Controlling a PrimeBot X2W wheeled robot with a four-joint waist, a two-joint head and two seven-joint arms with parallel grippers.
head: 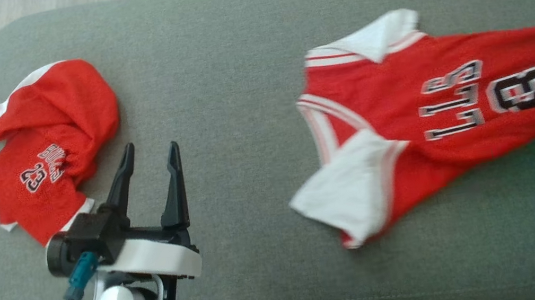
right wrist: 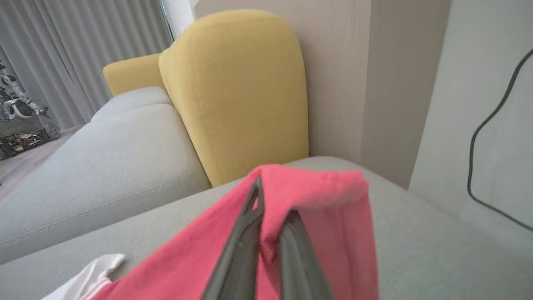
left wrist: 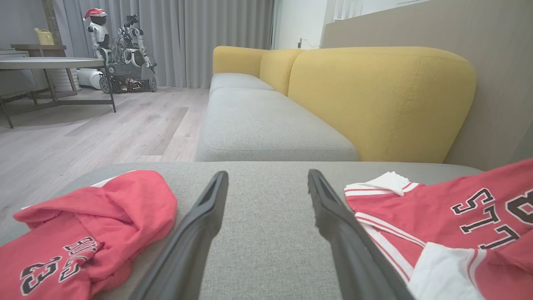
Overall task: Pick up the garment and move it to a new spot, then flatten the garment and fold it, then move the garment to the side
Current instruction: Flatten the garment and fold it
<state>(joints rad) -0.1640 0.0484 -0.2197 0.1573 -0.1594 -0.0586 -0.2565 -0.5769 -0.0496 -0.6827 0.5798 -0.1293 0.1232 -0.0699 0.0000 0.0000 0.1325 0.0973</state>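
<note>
Matt red cloth garment [head: 454, 109]

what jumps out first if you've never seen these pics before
The red jersey with white trim sprawls across the right of the grey cushion, its right end pinched up in the shut right claw. A smaller crumpled red garment lies at the left, and the open left claw points between them.

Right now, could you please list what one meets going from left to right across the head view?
Crumpled red fabric garment printed 23 → open left gripper with two dark fingers → spread red jersey with white sleeves.
</note>
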